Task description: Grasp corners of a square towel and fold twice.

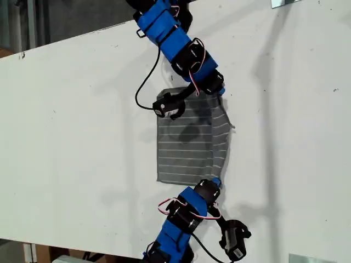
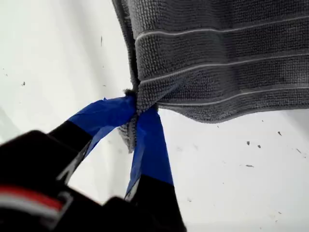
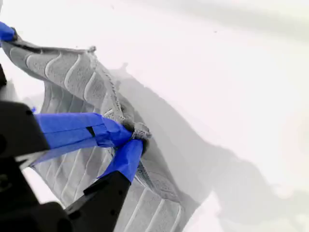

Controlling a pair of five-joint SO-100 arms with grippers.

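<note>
The dark-gray striped towel (image 1: 186, 148) lies mid-table in the exterior view. Its edge on the exterior view's right is raised and leans over the rest. My first gripper (image 1: 216, 182) comes from the exterior view's bottom and is shut on the towel's near corner (image 2: 137, 104). The striped cloth (image 2: 222, 53) hangs beyond it. My second gripper (image 1: 218, 90) reaches down from the exterior view's top, shut on the far corner (image 3: 137, 129), with towel (image 3: 82, 174) spread under it. The lifted edge runs between the two grippers.
The white table (image 1: 71, 137) stretches wide on both sides of the towel. Its far edge slants across the exterior view's upper left. Metal brackets sit at the exterior view's top right (image 1: 285, 3) and bottom right (image 1: 307, 257). A black cable (image 1: 143, 87) loops beside the second arm.
</note>
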